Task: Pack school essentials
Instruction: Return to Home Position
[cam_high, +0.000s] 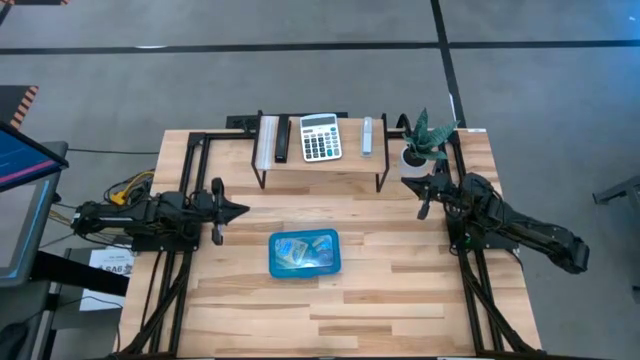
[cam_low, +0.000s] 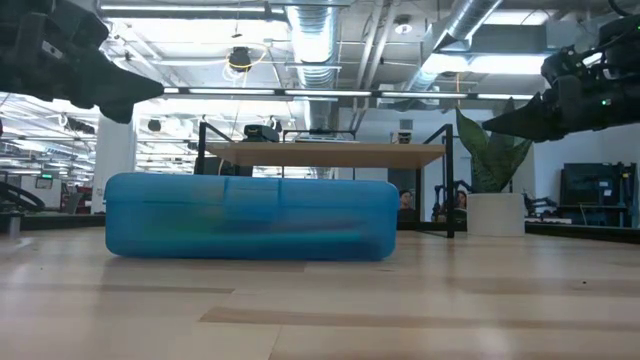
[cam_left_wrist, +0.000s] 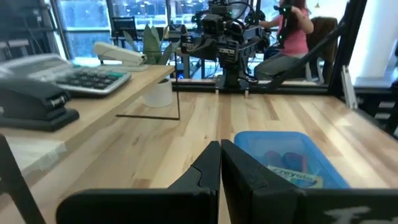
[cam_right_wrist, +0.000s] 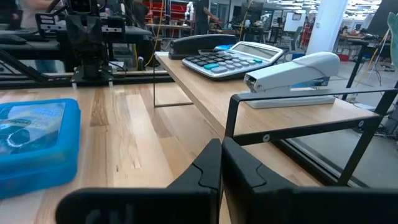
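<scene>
High view: overhead, straight down, whole worktop (cam_high: 400, 300) in frame. Low view: at worktop level, close against the blue case (cam_low: 250, 215), facing the shelf (cam_low: 325, 153). Left wrist view looks low across the worktop at the right arm (cam_left_wrist: 225, 37); right wrist view, at the left arm (cam_right_wrist: 87, 31). All four share the blue case.

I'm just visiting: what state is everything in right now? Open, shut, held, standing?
blue case: lid shut, flat on the table, nothing holding it.
stationery: inside the case, seen through the lid.
left gripper: shut, empty, raised clear of the case.
right gripper: shut, empty, raised clear of the case.
calculator: lying on the shelf, untouched.
white stapler: closed, on the shelf.
potted plant: upright beside the shelf.
</scene>
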